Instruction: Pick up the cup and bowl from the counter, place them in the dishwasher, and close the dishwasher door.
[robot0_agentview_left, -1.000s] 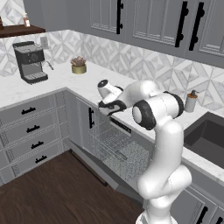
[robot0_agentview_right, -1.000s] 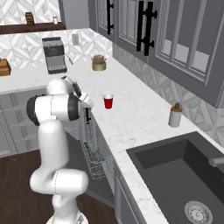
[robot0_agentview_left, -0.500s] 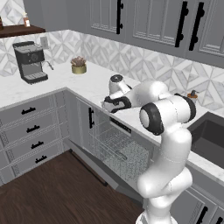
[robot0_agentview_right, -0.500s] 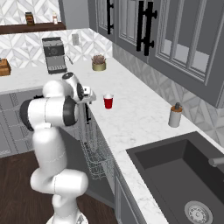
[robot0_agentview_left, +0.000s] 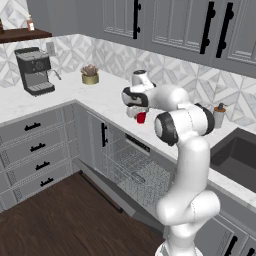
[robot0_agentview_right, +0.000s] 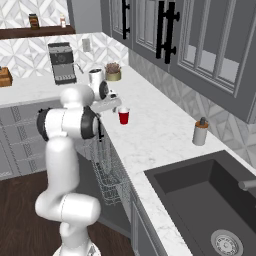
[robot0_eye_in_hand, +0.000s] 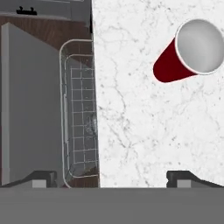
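Note:
The red cup (robot0_agentview_left: 141, 117) (robot0_agentview_right: 123, 116) stands upright on the white marble counter (robot0_agentview_left: 107, 100) (robot0_agentview_right: 150, 135), its white inside showing in the hand view (robot0_eye_in_hand: 188, 52). My gripper (robot0_agentview_left: 132, 109) (robot0_agentview_right: 114, 107) (robot0_eye_in_hand: 111, 179) hangs open above the counter's front edge, just left of the cup and apart from it, with nothing between the fingers. The dishwasher stands open below, its wire rack (robot0_agentview_left: 132, 167) (robot0_agentview_right: 102, 170) (robot0_eye_in_hand: 81, 118) pulled out over the dropped door (robot0_agentview_left: 107, 192) (robot0_eye_in_hand: 30, 100). The bowl is out of view.
A grey soap dispenser (robot0_agentview_left: 219, 116) (robot0_agentview_right: 200, 131) stands near the dark sink (robot0_agentview_right: 210, 200). A coffee machine (robot0_agentview_left: 34, 70) (robot0_agentview_right: 62, 62) and a small potted plant (robot0_agentview_left: 90, 75) (robot0_agentview_right: 113, 71) sit toward the corner. Grey drawers (robot0_agentview_left: 35, 150) flank the dishwasher.
The arm has swung from above the dishwasher rack up over the counter edge, bringing the hand close beside the red cup. The cup has not moved.

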